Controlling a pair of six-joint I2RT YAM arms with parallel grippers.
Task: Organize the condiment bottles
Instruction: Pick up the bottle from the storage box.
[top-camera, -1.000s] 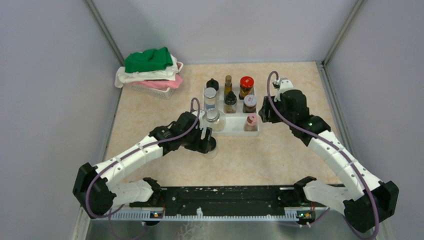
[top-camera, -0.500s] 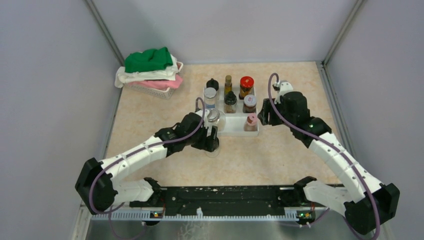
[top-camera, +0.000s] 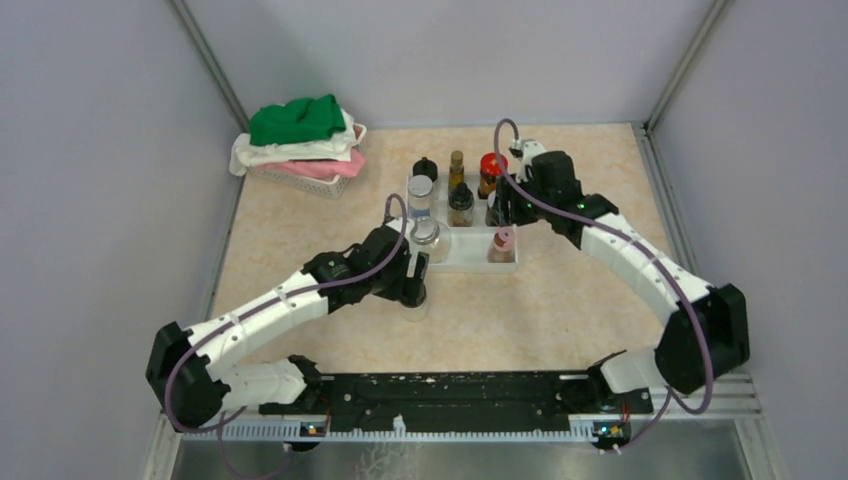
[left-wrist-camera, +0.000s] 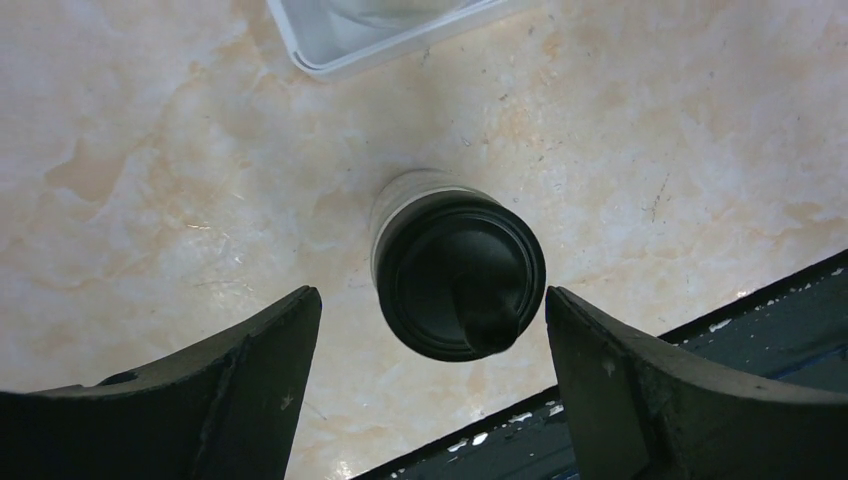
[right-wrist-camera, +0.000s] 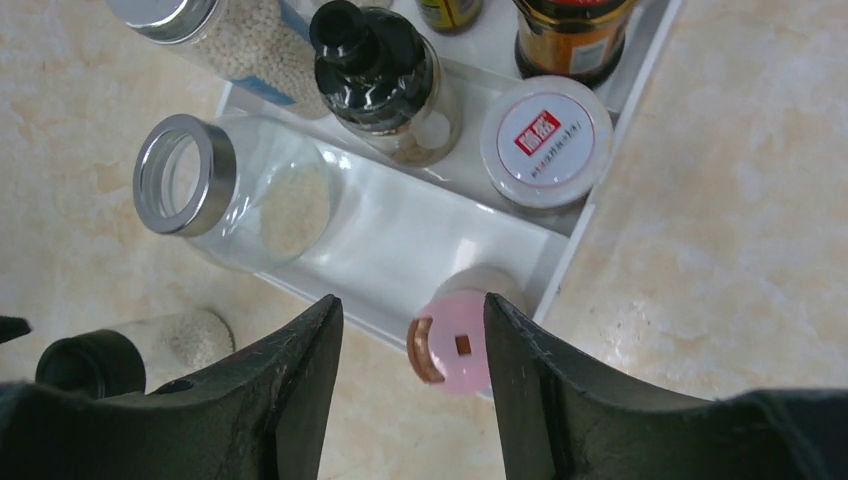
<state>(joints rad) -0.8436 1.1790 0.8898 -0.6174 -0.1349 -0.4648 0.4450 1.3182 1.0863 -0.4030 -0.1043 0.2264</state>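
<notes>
Beige marbled table (top-camera: 540, 300), grey walls (top-camera: 100, 200). Our left gripper (left-wrist-camera: 430, 300) hangs open astride the black-capped jar (left-wrist-camera: 460, 285), not touching it. The right gripper (right-wrist-camera: 410, 320), open too, has the pink-capped jar (right-wrist-camera: 455, 350) below, off-centre in its gap. Closing like that could tip it off the tray (right-wrist-camera: 400, 240) edge, we reckon.

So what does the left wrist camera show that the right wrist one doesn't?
Left wrist only: the left tool open around the black-capped jar, and the dark rail edging the table. Right wrist only: the right tool open over the pink-capped bottle, plus the silver-lidded jar and white-red cap in the tray. Both: the black-capped jar on the table and the tray.
</notes>
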